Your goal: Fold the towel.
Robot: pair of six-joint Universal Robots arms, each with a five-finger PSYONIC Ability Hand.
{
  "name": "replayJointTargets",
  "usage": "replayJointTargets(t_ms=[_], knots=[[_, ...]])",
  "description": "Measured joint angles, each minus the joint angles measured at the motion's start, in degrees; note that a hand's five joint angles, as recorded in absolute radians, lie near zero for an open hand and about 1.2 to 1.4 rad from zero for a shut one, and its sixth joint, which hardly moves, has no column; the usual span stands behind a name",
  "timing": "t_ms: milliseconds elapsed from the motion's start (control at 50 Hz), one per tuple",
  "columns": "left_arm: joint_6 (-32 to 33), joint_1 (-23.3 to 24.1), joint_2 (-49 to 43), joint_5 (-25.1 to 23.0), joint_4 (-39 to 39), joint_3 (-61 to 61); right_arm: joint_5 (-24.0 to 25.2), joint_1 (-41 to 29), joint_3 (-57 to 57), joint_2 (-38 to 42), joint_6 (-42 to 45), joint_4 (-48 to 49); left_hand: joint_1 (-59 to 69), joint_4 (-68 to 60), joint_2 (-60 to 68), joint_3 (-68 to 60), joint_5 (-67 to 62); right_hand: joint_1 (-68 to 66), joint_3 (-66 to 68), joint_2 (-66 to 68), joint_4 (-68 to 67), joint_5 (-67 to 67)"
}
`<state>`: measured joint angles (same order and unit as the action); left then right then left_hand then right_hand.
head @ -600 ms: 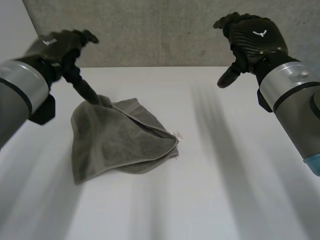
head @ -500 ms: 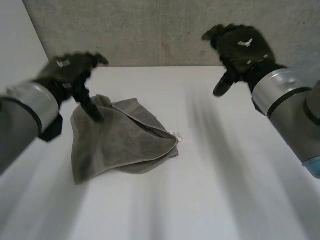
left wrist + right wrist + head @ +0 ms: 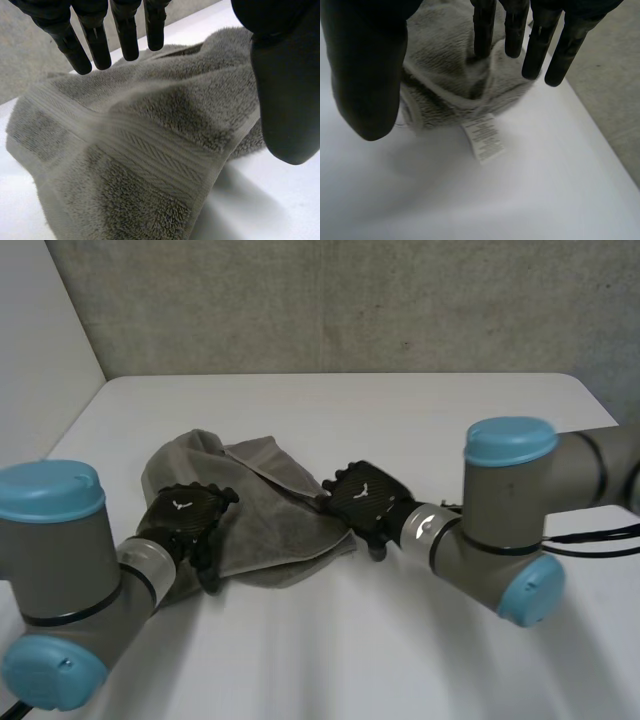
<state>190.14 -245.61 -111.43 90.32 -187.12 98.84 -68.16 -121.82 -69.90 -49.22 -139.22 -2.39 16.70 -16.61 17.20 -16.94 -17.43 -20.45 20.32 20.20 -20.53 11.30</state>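
- Left hand [image 3: 185, 522], head view: palm down on the near-left edge of the towel [image 3: 265, 502], fingers relaxed, no clamp visible.
- Right hand [image 3: 365, 502] is at the towel's right corner, fingers pointing into the cloth. Can't read the grip from this angle.
- Towel is grey, crumpled and loosely doubled over. It lies on the white table [image 3: 420, 410] between the two hands, left of centre. Grey wall [image 3: 350, 300] behind the table.
- Left wrist view: left hand [image 3: 282, 90] is splayed. Fingers [image 3: 95, 42] are straight and apart above the cloth, thumb wide off to one side.
- Towel [image 3: 140, 150] lies under the palm, a woven band running across it. Nothing is pinched. Bare table [image 3: 270, 205] shows beside the thumb.
- Right wrist view: right hand [image 3: 365, 70] is spread, fingers [image 3: 537, 45] straight, thumb well apart.
- Two fingertips hover over the bunched towel [image 3: 450, 70] corner, with no pinch.
- White care label [image 3: 485, 136] sticks out from that corner onto the table [image 3: 530, 195], between thumb and fingers.
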Motion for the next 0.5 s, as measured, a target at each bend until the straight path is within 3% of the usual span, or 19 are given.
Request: replayJointTargets(t_ms=[200, 280, 380, 420, 500], knots=[[0.0, 0.0, -6.5, 0.1, -1.0, -3.5, 0.1, -2.4, 6.8, 7.8, -0.3, 1.4, 6.8, -7.0, 6.4, -6.7, -6.3, -9.0, 9.2, 9.2, -9.0, 8.7], [0.0, 0.0, -7.9, 0.1, -0.9, -4.7, 0.1, -2.6, 9.3, 9.8, -0.2, 2.8, 13.8, -13.8, 13.3, -13.5, -12.9, -18.3, 18.5, 18.8, -17.9, 17.2], [0.0, 0.0, -8.6, 0.1, -0.9, -5.7, 0.1, -2.6, 12.3, 11.8, 0.0, 4.0, 29.9, -29.7, 29.5, -29.9, -28.2, -38.0, 37.7, 38.3, -37.6, 36.3], [0.0, 0.0, -8.7, 0.1, -0.9, -6.1, 0.0, -2.6, 14.0, 12.8, 0.1, 4.2, 43.0, -44.9, 43.2, -44.2, -43.2, -52.0, 51.6, 52.3, -51.0, 50.2], [-0.2, 0.0, -8.2, 0.2, -0.8, -6.6, -0.2, -2.5, 15.8, 13.4, 0.1, 4.0, 50.9, -54.6, 51.7, -54.4, -52.7, -55.1, 56.0, 55.7, -55.8, 54.8]])
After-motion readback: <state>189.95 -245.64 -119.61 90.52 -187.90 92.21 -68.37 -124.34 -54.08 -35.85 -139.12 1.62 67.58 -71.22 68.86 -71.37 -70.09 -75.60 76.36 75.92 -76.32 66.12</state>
